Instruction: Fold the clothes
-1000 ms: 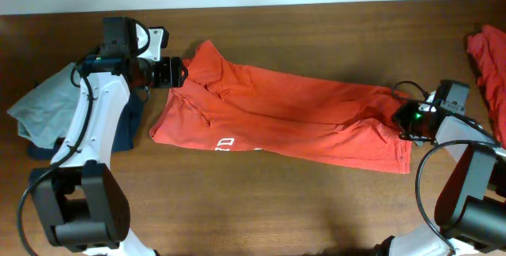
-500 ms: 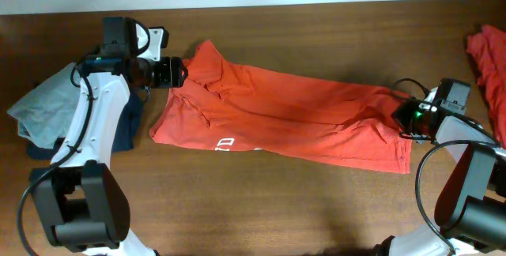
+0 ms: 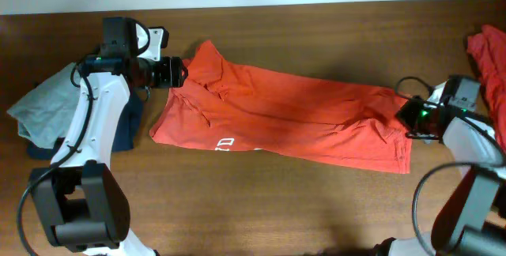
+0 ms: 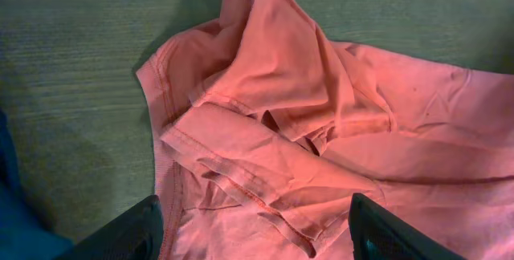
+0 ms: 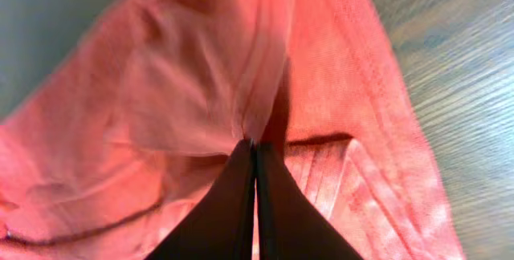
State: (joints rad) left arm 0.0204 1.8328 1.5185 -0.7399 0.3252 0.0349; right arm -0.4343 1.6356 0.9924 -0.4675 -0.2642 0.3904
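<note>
An orange-red shirt [image 3: 285, 118] lies stretched across the wooden table, with a bit of white print at its lower left edge. My left gripper [image 3: 180, 73] hovers open over the shirt's rumpled left end, its dark fingers [image 4: 128, 232] spread wide on either side of the folded hems [image 4: 265, 172]. At the shirt's right end my right gripper [image 3: 403, 114] is shut on a pinched ridge of the fabric [image 5: 257, 91]. In the right wrist view the closed tips [image 5: 253, 146] meet where that ridge rises.
A pale grey-blue garment [image 3: 43, 106] lies at the far left with a navy one [image 3: 126, 129] partly under it, beside the left arm. Another red garment [image 3: 486, 58] sits at the right edge. Bare wood [image 3: 277, 208] runs along the front.
My right gripper has closed on the shirt's right end and its arm has shifted slightly to the right. The left arm and the shirt's left end have not moved.
</note>
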